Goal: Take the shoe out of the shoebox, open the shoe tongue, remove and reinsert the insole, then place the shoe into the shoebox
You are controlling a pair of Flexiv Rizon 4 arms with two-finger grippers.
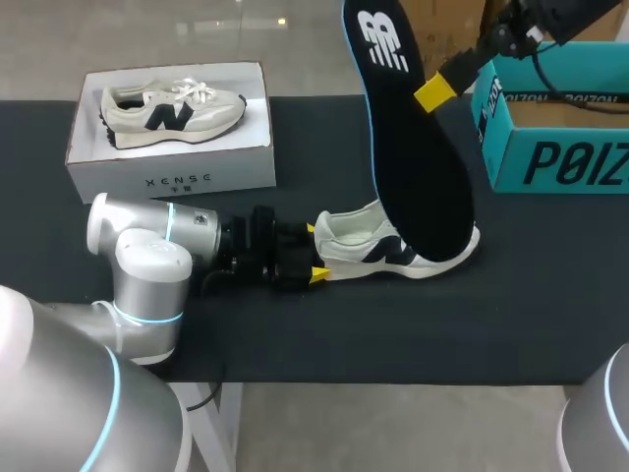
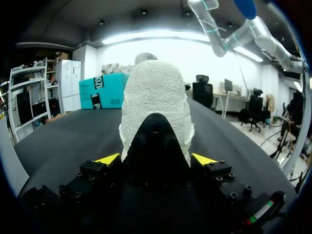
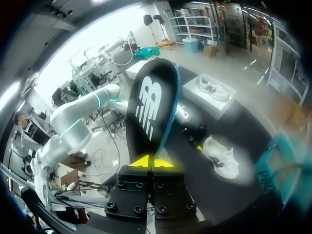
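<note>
1. Near the middle of the tabletop [image 1: 393, 324], the shoe [image 1: 354, 241] stands on its sole. Its long axis runs from the left edge toward the right edge, heel to the left and toe to the right.
2. In the head view the insole [image 1: 413, 147] hides much of the shoe's forepart, and only the toe's rim shows past it. The insole's lower end does not touch the shoe.
3. From the left wrist only the heel shows, close ahead; the rest of the shoe is hidden behind it.
4. The left claw [image 1: 315, 251] lies low on the tabletop, clamped on the heel with one yellow tip on each side.
5. The insole is held aloft, its black face and white logo toward the head camera. Its long axis is steep, with the logo end high over the far edge and the broad end lower, but well above the shoe.
6. The right claw [image 1: 434, 90] pinches the insole's edge below the logo, tips nearly together. Its arm is mostly cut off at the far right corner.
7. The white shoebox [image 1: 172, 177] sits open at the far left corner, holding a second shoe [image 1: 172, 108], toe to the right.
8. A teal box [image 1: 560, 157] at the far right corner is cut off by the view's edge.
</note>
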